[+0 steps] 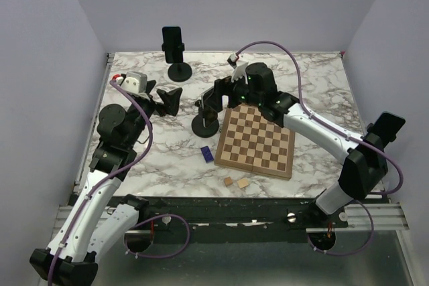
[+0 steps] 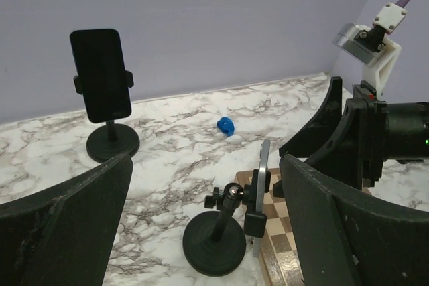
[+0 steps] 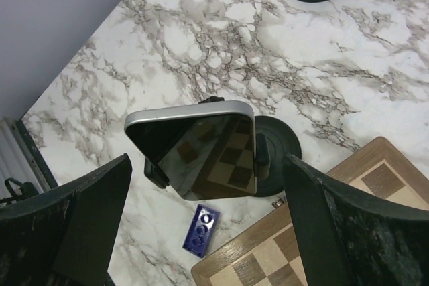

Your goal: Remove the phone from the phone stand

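A silver-edged phone [image 3: 201,152] with a dark screen sits clamped in a black phone stand [image 1: 204,125] left of the chessboard. In the left wrist view the phone [image 2: 263,172] shows edge-on above the stand's round base [image 2: 214,242]. My right gripper [image 3: 206,165] is open, its fingers apart on either side of the phone and not touching it; it also shows in the top view [image 1: 214,97]. My left gripper [image 1: 169,98] is open and empty, left of the stand, facing it [image 2: 204,185].
A second stand with a black phone [image 1: 172,43] stands at the back [image 2: 102,75]. A wooden chessboard [image 1: 255,142] lies right of the near stand. A blue brick [image 1: 208,154] and two small wooden blocks [image 1: 236,182] lie near the front. A small blue object [image 2: 226,125] lies farther back.
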Action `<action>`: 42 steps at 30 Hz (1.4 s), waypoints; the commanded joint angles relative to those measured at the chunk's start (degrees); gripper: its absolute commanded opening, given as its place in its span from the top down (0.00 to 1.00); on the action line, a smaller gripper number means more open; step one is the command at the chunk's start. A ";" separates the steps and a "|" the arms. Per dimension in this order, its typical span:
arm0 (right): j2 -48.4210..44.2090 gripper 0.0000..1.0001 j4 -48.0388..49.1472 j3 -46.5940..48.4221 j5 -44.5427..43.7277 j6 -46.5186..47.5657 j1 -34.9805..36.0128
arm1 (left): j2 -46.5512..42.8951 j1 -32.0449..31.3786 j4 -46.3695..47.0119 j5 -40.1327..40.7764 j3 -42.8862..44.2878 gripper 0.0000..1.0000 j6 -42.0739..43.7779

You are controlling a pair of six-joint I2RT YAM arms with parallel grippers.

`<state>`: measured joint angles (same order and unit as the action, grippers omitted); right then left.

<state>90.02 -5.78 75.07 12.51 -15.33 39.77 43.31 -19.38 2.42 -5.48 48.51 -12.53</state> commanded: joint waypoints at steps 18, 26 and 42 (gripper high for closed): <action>4.63 0.01 3.67 3.15 1.59 3.58 1.45 | 2.99 -1.36 -2.25 -0.94 2.44 0.03 1.63; 5.69 0.04 4.02 3.15 -2.45 4.34 3.40 | 3.89 -1.71 -2.30 -0.86 2.47 0.04 1.64; 8.20 0.33 3.87 4.82 -6.15 1.78 3.53 | 6.60 -2.81 -4.70 -1.92 3.39 0.12 2.25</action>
<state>97.45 -1.93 78.08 8.71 -12.08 42.83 49.71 -21.65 -1.56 -6.11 50.15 -11.25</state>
